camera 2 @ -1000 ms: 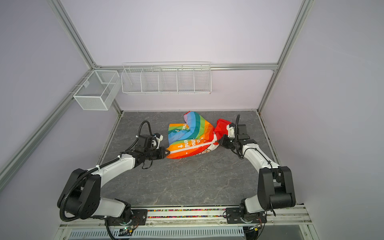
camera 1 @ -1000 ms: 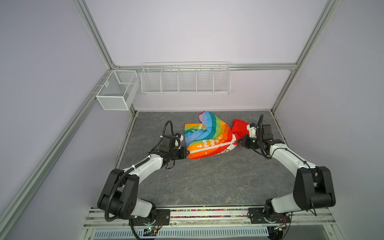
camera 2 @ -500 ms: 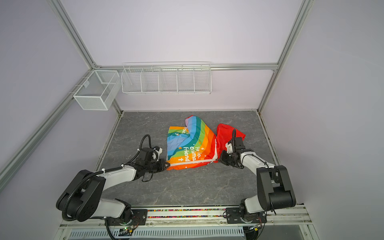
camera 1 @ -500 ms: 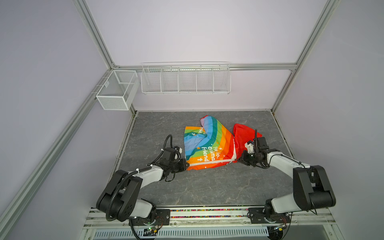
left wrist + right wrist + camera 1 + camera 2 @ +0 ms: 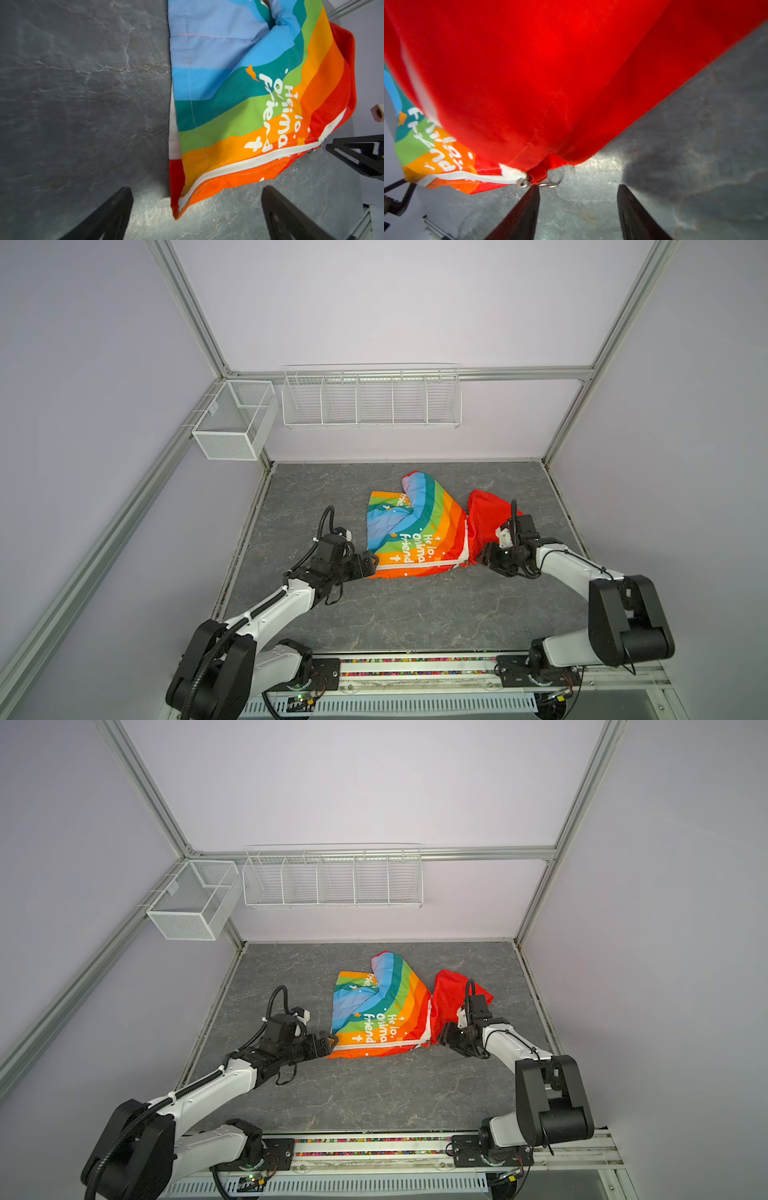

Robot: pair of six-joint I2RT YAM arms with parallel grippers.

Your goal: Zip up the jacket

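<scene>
The rainbow-striped jacket (image 5: 415,531) (image 5: 382,1011) lies flat on the grey table, its red hood (image 5: 486,514) (image 5: 550,72) toward the right. Its white zipper (image 5: 249,162) runs closed along the near edge up to the slider (image 5: 523,182), whose metal pull ring (image 5: 550,184) rests on the table. My left gripper (image 5: 372,564) (image 5: 196,189) is open at the hem end, with the jacket's orange corner lying loose between the fingers. My right gripper (image 5: 484,556) (image 5: 577,186) is open at the collar end, one fingertip (image 5: 534,188) just short of the pull ring, nothing between its fingers.
A white wire rack (image 5: 370,400) hangs on the back wall and a mesh box (image 5: 232,423) on the left wall, well above the table (image 5: 415,622). Aluminium frame posts stand at the rear corners. The arms' base rail runs along the front edge.
Both grippers have opened and let go of the jacket. Before that they brought it toward the front and lowered it; it now lies settled on the table.
</scene>
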